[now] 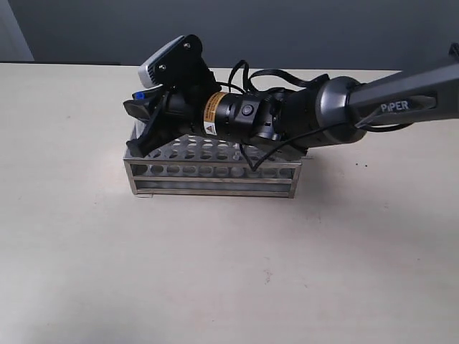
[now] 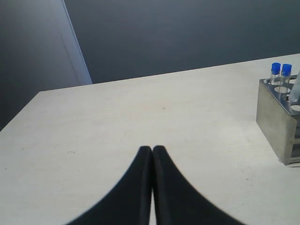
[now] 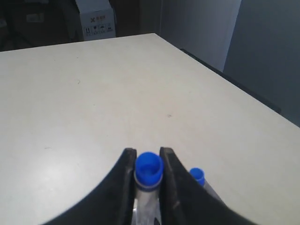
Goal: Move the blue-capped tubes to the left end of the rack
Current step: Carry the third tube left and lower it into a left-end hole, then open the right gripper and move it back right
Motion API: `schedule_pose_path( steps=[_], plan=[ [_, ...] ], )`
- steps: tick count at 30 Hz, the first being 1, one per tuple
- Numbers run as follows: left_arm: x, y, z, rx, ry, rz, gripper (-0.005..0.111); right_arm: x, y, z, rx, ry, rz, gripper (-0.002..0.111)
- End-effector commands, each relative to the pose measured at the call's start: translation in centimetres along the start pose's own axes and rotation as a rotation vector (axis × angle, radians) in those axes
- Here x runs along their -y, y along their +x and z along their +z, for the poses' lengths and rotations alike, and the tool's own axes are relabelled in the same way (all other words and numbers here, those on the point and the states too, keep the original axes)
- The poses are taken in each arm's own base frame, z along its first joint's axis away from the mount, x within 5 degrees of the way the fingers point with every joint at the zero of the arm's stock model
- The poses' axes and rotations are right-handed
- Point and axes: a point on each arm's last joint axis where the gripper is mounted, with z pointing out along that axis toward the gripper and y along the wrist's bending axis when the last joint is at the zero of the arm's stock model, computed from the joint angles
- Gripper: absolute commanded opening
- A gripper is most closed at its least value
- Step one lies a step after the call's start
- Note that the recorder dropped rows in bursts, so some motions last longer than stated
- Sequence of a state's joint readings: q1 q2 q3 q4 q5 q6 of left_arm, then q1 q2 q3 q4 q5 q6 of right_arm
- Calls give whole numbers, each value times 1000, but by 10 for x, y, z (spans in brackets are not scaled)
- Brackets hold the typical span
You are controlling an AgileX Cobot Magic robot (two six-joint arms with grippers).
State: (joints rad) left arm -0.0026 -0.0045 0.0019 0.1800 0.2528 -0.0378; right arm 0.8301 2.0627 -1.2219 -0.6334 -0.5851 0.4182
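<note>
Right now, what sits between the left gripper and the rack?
Only bare tabletop, in the left wrist view: nothing lies between the left gripper and the rack.

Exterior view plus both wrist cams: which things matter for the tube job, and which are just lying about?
For the job:
rack
blue-capped tube, held in the shut jaws of the right arm
blue-capped tubes standing in the rack

Just there:
table
cardboard box, background
left jaws, shut, empty, off to the side
</note>
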Motion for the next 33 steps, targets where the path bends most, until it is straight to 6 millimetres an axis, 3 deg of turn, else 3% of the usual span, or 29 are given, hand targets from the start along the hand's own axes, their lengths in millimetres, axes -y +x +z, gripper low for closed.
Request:
schedule_pose_path(
  steps=[1,7,15,23,27,33],
  plan=[
    [0,-2,0,12,8,-5,0,2,-1,6,-3,6,-7,-1],
    [0,-2,0,12,8,-5,0,7,0,12,-43,32,-18,-1],
    [0,-2,0,12,8,-5,0,4,18,21,-75,16,-5,0],
    [0,-2,0,12,8,-5,0,3,30,25,-101,1,-16,27],
    [0,-2,0,12,8,-5,0,3,20,22,-68,-1,-18,30],
    [0,-2,0,12,8,-5,0,7,-14,7,-72,59,-40,41]
  ],
)
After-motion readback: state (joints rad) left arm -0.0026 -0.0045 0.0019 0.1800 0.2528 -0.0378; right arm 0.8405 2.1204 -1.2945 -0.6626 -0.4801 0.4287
